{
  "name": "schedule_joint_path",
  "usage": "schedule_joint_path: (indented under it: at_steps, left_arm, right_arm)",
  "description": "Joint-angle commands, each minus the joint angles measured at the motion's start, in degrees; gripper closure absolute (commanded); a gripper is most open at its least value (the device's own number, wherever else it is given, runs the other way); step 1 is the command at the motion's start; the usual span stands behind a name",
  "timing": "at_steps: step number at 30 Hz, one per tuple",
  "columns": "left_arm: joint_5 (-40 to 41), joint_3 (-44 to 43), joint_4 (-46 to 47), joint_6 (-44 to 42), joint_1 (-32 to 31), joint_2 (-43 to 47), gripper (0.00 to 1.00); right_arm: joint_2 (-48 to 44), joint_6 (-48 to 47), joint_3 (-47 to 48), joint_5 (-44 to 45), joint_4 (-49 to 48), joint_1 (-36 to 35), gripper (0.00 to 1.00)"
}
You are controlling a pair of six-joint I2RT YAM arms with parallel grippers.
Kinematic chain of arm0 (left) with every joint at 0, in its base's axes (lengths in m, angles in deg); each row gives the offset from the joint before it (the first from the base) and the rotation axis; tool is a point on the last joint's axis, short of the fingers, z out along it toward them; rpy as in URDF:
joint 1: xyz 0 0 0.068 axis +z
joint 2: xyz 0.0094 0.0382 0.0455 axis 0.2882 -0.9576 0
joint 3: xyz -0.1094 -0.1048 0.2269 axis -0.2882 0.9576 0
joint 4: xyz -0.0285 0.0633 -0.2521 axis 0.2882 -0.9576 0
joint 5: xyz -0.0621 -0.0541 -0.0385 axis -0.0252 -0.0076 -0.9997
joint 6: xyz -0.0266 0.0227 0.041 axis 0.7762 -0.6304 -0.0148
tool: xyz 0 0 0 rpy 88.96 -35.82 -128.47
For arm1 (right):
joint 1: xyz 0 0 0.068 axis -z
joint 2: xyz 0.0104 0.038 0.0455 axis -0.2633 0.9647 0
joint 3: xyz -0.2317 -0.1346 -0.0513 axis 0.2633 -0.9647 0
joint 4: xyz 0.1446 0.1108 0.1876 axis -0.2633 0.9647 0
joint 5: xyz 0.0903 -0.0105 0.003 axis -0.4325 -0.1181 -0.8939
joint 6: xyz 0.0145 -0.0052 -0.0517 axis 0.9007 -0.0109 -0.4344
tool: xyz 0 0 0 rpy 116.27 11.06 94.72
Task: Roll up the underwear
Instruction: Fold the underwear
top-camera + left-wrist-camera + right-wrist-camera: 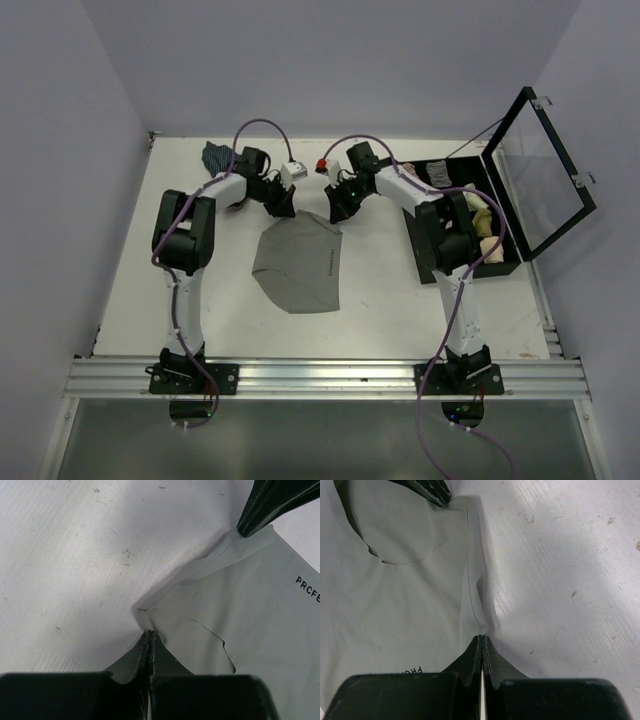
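Both jaws are gripping the far edge of the underwear (300, 265), which is lying flat on the table (130, 300). I am holding the left gripper (151, 633) at its left corner and the right gripper (481, 638) at its right, presumably to start an even roll nearward.

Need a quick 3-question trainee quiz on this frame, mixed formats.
1. True or false: the left pincer is shut on the grey underwear.
2. Which edge of the underwear does the right pincer pinch? A: near edge. B: far edge. C: none, it hangs clear.
3. Fill in: the black case beside the right arm has its lid ___.
Key: 1 true; 2 B; 3 open.
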Motion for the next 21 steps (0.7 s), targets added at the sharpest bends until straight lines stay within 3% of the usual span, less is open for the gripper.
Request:
schedule_joint_path:
  at_steps: [1, 21]
  left_arm:
    - [-3.0, 0.5, 0.4, 0.1, 0.8, 5.0, 1.0]
    - [-4.6, 13.0, 0.3, -2.7, 1.1, 17.2, 1.0]
  right_arm:
    - [-6.6, 0.3, 2.1, -2.4, 1.4, 0.9, 1.0]
    - [-12.2, -3.0, -3.7, -9.0, 6.1, 0.1, 1.0]
